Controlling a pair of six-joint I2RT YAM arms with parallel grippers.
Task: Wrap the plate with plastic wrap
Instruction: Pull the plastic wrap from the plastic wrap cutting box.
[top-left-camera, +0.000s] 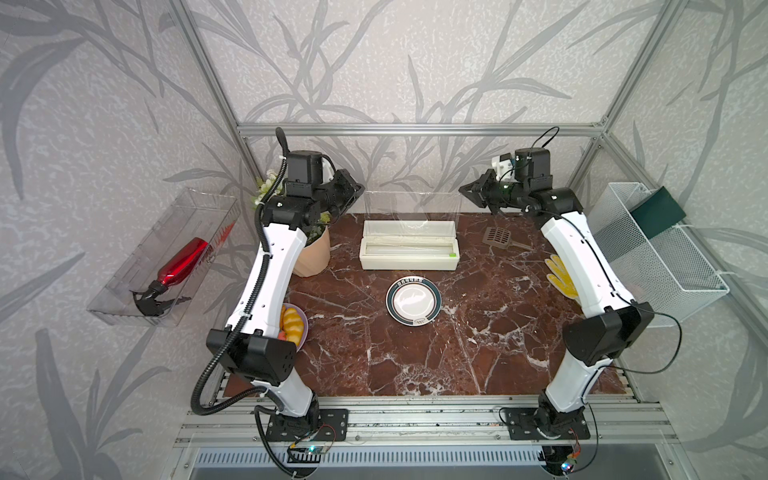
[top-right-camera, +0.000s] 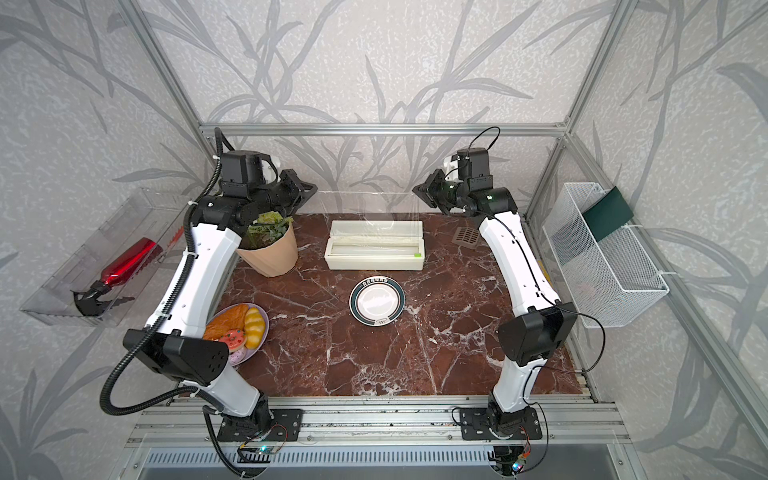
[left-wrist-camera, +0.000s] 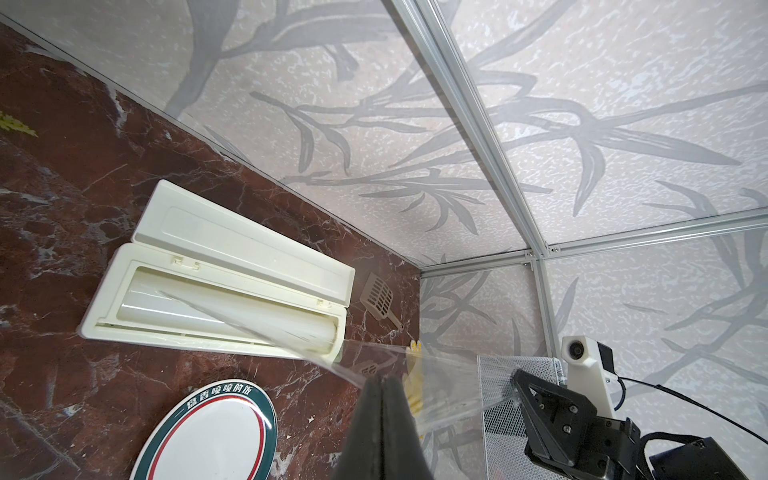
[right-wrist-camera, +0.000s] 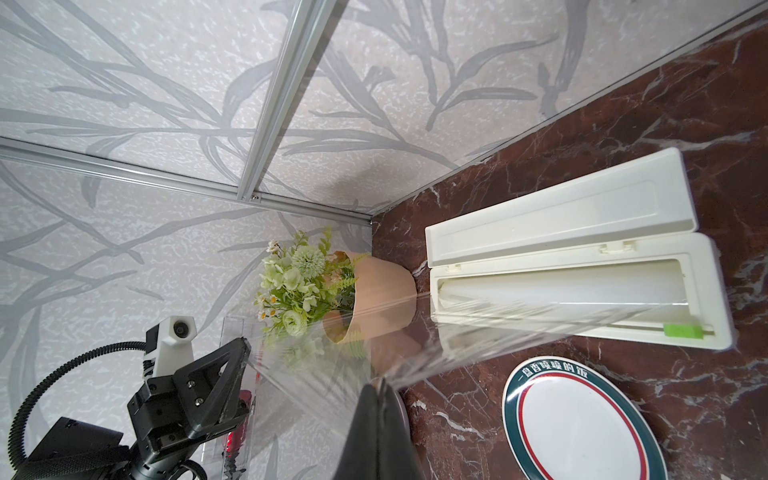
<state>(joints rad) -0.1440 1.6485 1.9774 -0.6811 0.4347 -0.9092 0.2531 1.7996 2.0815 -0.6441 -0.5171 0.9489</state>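
Both the left pincer (top-left-camera: 360, 190) and right pincer (top-left-camera: 461, 190) clamp the plastic wrap (top-left-camera: 411, 208); best hold it taut, lowering evenly onto the plate (top-left-camera: 413, 300) in front of the dispenser box.

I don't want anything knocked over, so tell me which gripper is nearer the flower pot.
Left. The left gripper is raised just above and beside the flower pot. The right gripper is raised across the table. Both are shut on the plastic wrap.

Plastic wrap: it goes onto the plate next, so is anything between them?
Nothing visible. The plastic wrap, pinched by the left gripper and right gripper, hangs stretched above the dispenser box; the plate lies bare in front of it. The film runs down to the roll inside.
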